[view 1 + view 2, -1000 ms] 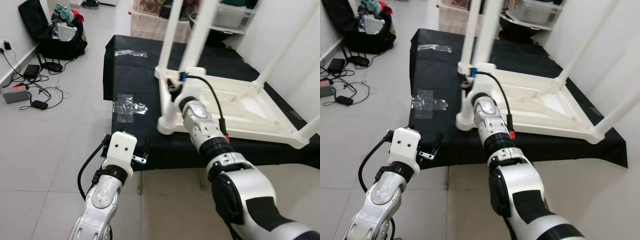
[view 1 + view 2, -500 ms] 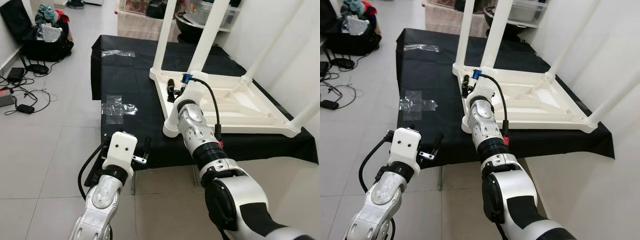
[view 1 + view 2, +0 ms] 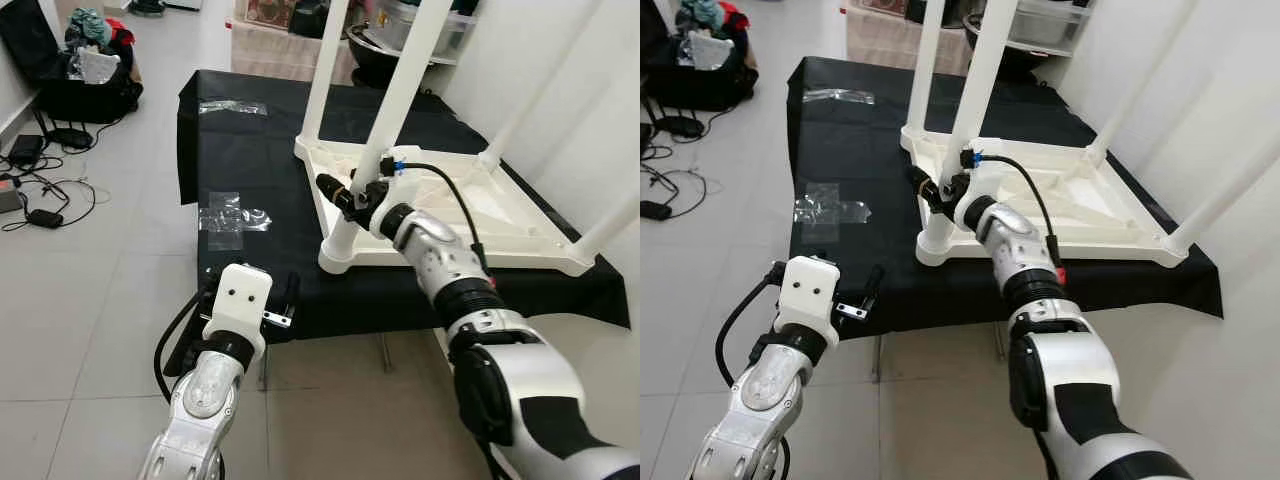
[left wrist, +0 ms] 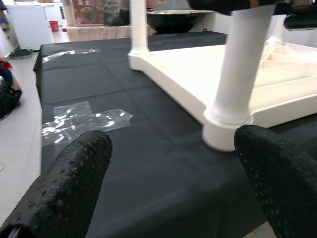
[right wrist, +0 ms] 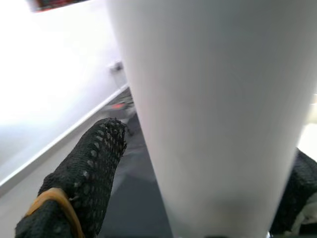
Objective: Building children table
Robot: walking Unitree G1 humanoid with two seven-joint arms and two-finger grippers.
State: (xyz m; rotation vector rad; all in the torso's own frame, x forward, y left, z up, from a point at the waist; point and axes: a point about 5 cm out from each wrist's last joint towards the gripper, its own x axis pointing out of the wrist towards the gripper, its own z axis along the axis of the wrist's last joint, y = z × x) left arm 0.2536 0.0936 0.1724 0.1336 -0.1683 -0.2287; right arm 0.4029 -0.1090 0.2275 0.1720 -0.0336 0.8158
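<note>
The right arm reaches forward over the near edge of the worktop (image 3: 250, 180), its pincer (image 3: 345, 197) with one black finger on each side of the table leg (image 3: 385, 140) low down. The left arm stays bent short of the worktop's near edge, its pincer (image 4: 173, 163) spread wide and holding nothing.

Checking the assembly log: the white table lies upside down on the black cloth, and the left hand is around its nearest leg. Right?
Not quite: it is the right hand whose fingers sit on either side of the nearest leg, as the left eye view shows. The left hand hovers open at the cloth's near edge. The white table does lie upside down on it.
</note>
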